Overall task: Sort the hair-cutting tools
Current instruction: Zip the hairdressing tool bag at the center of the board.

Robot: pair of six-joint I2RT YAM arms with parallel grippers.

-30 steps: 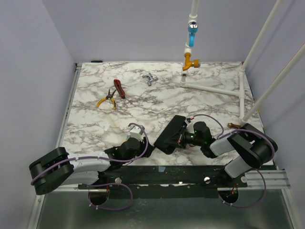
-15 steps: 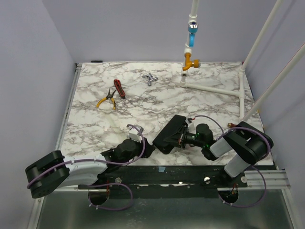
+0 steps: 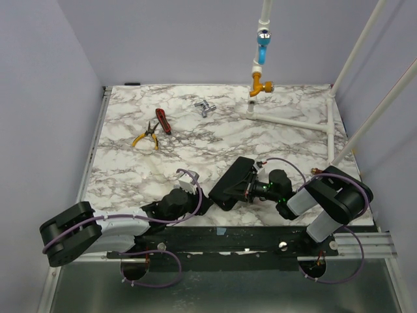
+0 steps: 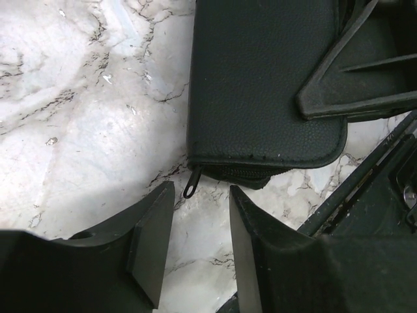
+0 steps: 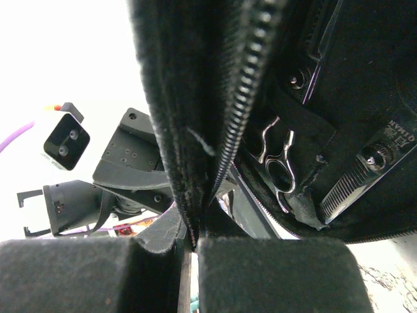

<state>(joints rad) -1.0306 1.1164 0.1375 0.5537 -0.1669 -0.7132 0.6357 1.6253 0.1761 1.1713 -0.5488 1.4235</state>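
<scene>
A black zip case (image 3: 228, 184) stands partly open near the table's front edge. My right gripper (image 3: 247, 188) is shut on the edge of its lid (image 5: 195, 163) and holds it up. Inside the case, in the right wrist view, small silver scissors (image 5: 280, 156) sit under a strap, with a toothed comb (image 5: 355, 179) beside them. My left gripper (image 3: 199, 201) is open and empty, low over the table. In the left wrist view its jaws (image 4: 201, 195) stand either side of bare marble, just short of the case's corner (image 4: 260, 85) and zipper pull (image 4: 191, 184).
Yellow-handled pliers (image 3: 146, 137) and a red-handled tool (image 3: 163, 120) lie at the back left. A small silver metal part (image 3: 205, 107) lies at the back middle. A white pipe frame (image 3: 293, 122) with an orange and blue valve (image 3: 262, 83) stands at the back right.
The right gripper has risen slightly. The left arm has barely moved, with its gripper still at the case's near corner.
</scene>
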